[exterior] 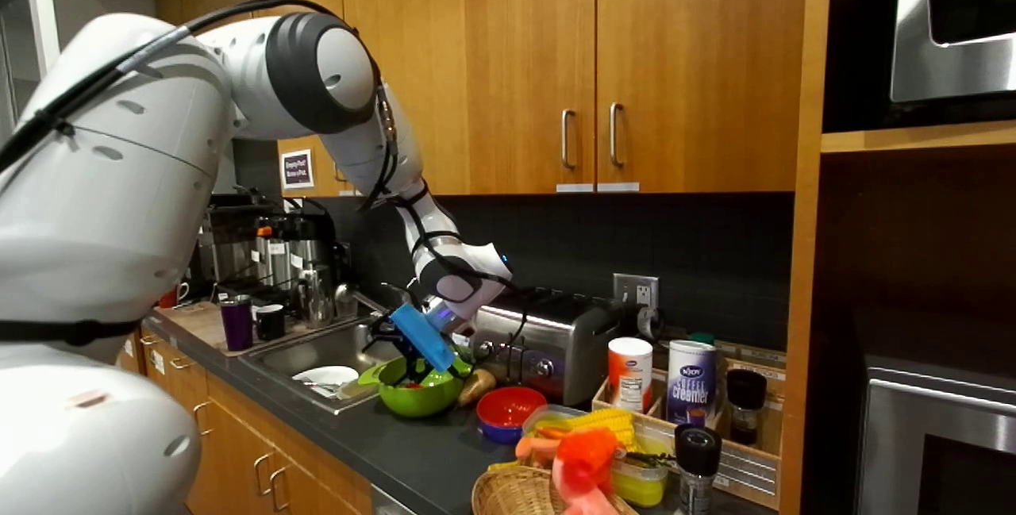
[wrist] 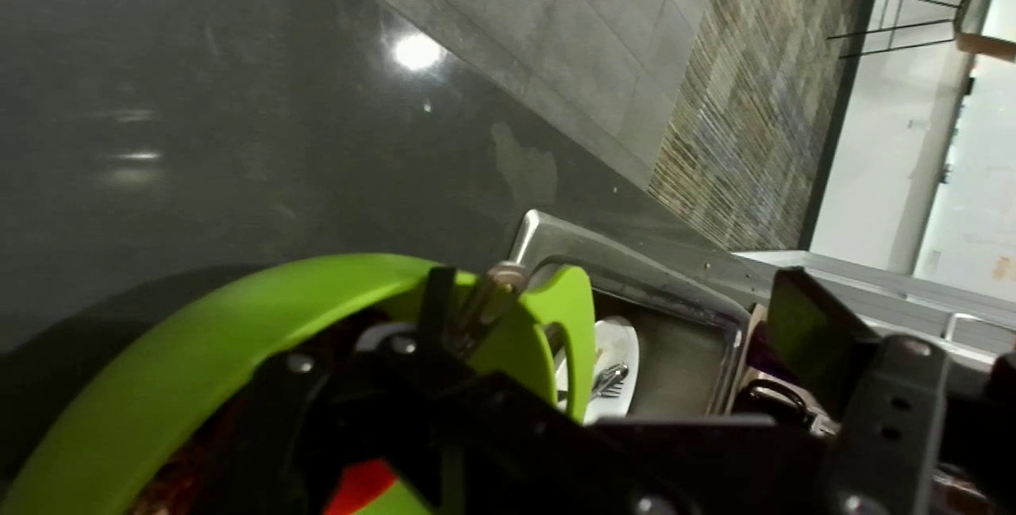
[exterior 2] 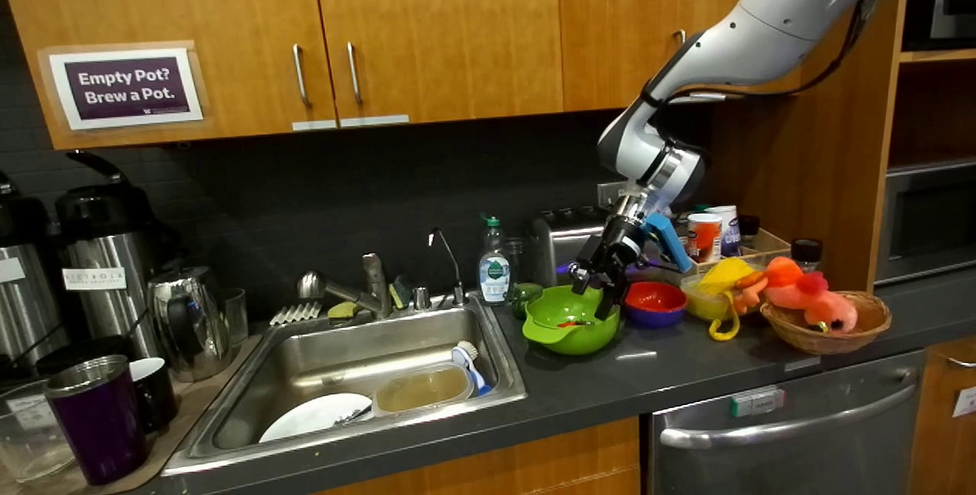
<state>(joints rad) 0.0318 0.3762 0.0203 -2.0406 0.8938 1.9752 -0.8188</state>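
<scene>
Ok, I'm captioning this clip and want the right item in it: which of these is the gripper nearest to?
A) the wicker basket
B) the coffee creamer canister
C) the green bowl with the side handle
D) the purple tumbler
C: in both exterior views the gripper reaches down over the green bowl, and the wrist view shows the bowl's handle between the open jaws.

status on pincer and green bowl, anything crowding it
Pincer open, at green bowl. Something red inside it. Red bowl close alongside.
</scene>
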